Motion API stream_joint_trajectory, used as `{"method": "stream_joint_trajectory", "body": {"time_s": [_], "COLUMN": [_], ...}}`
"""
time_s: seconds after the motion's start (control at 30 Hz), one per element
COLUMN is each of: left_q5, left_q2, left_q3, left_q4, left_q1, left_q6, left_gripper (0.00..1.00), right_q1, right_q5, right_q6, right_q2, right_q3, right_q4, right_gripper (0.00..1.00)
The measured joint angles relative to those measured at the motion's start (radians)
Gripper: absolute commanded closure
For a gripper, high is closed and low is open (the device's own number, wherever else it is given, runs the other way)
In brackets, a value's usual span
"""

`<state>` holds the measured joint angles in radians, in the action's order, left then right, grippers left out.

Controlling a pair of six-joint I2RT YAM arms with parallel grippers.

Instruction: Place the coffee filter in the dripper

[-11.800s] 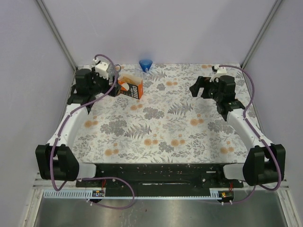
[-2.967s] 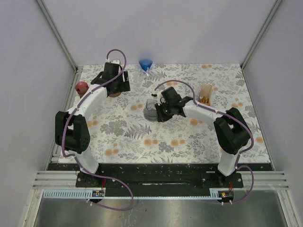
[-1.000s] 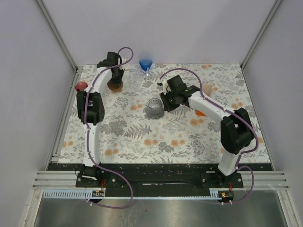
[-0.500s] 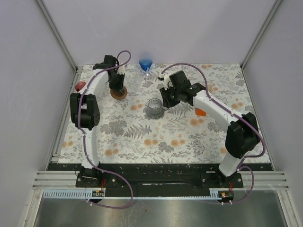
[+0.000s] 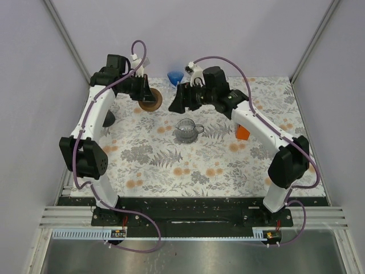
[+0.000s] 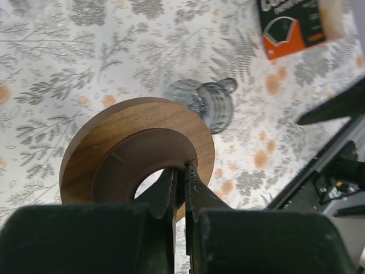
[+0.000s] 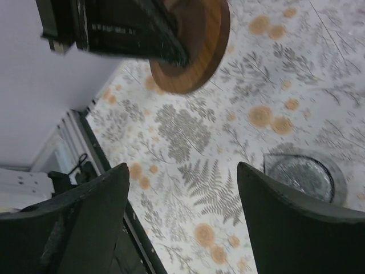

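Observation:
The clear glass dripper [image 5: 186, 130] with its small handle stands alone mid-table, also seen as a glass dripper [image 6: 204, 103] and a glass dripper [image 7: 302, 177] from the wrists. My left gripper [image 5: 142, 91] is shut on the inner rim of a wooden ring [image 5: 151, 99], held tilted in the air; the fingertips [image 6: 181, 168] pinch the wooden ring [image 6: 137, 148]. My right gripper [image 5: 179, 98] hangs open and empty behind the dripper, close to the wooden ring [image 7: 194, 51]. I cannot make out a loose coffee filter. An orange filter box [image 6: 291, 28] lies on the table.
A blue funnel [image 5: 175, 77] stands at the back edge between the two grippers. The orange box [image 5: 242, 132] lies partly under the right forearm. A dark round object [image 5: 107, 118] sits by the left rail under the left arm.
The right gripper has moved up and back-left, away from the glass dripper. The left gripper has lifted the wooden ring off the table and tilted it.

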<state>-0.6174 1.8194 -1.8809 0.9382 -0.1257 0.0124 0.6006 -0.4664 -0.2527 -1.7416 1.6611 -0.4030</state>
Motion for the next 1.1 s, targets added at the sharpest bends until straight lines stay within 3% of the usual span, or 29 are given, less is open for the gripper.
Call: {"method": "stream_joint_trajectory", "body": {"time_s": [0.27,0.53,0.57,0.63,0.67,0.73,0.8,1.0,1.1], "left_q5": [-0.115,-0.148,-0.149,-0.149,-0.149,-0.148,-0.142,-0.161,-0.178], "left_q2": [-0.125,-0.155,-0.156,-0.158,-0.158,-0.158,-0.158,-0.16,-0.172], "left_q3": [0.051,0.076,0.076,0.076,0.076,0.076,0.074,-0.023,-0.056], "left_q4": [0.006,-0.011,-0.017,-0.027,-0.029,-0.028,-0.023,0.045,0.052], "left_q1": [-0.036,-0.052,-0.051,-0.051,-0.051,-0.051,-0.053,-0.056,-0.038], "left_q6": [-0.032,-0.043,-0.043,-0.043,-0.043,-0.043,-0.043,-0.072,-0.107], "left_gripper": [1.0,1.0,1.0,1.0,0.91,0.61,0.39,0.06,0.01], "right_q1": [0.001,-0.002,-0.005,-0.008,-0.008,-0.008,-0.007,0.004,0.014], "right_q5": [-0.15,-0.235,-0.235,-0.237,-0.235,-0.227,-0.2,0.044,0.198], "right_q6": [-0.196,-0.314,-0.327,-0.335,-0.336,-0.324,-0.282,-0.013,0.174], "right_q2": [-0.123,-0.169,-0.169,-0.169,-0.169,-0.169,-0.163,-0.109,-0.029], "right_q3": [0.087,0.09,0.09,0.09,0.09,0.09,0.09,0.043,-0.048], "right_q4": [0.183,0.249,0.257,0.263,0.263,0.257,0.237,0.13,0.137], "right_gripper": [0.32,0.94,1.0,1.0,1.0,1.0,1.0,1.0,1.0]}}
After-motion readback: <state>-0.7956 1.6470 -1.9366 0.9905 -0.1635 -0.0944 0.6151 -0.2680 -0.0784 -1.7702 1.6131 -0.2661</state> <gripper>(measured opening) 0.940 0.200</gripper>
